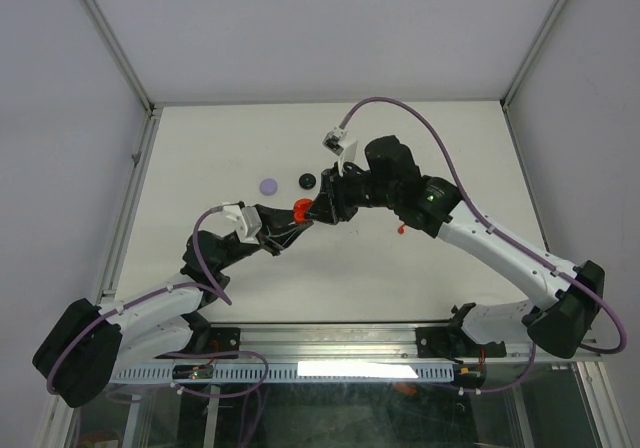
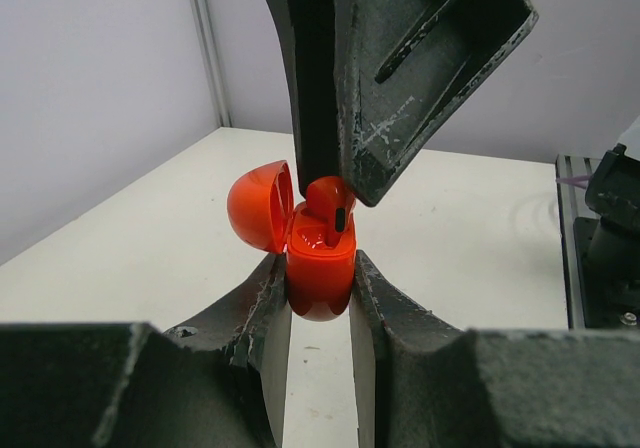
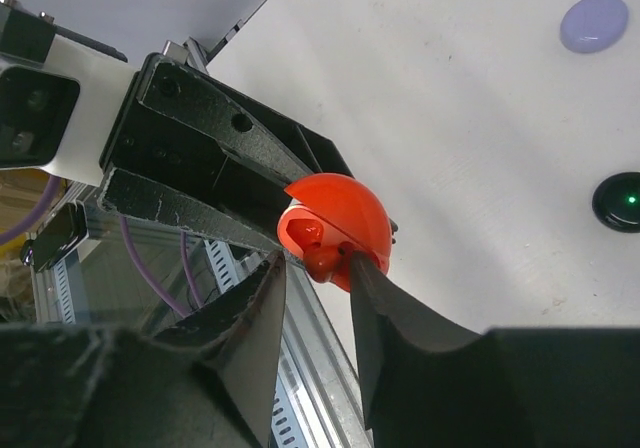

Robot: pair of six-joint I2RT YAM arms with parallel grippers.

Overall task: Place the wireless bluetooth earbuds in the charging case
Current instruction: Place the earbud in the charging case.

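Left gripper (image 2: 319, 278) clamps red charging case (image 2: 320, 258), lid (image 2: 258, 206) open. Right gripper (image 3: 315, 268) straddles red earbud (image 2: 331, 206), which sits partly in the well; cannot tell whether it pinches. Step: insertion. Next move likely calls for a straight downward press, then release.

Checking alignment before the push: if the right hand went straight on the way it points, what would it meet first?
The open red case held by the left hand. The red earbud between the right hand's fingers sits at its socket, so the bud likely seats first; depth is hard to judge.
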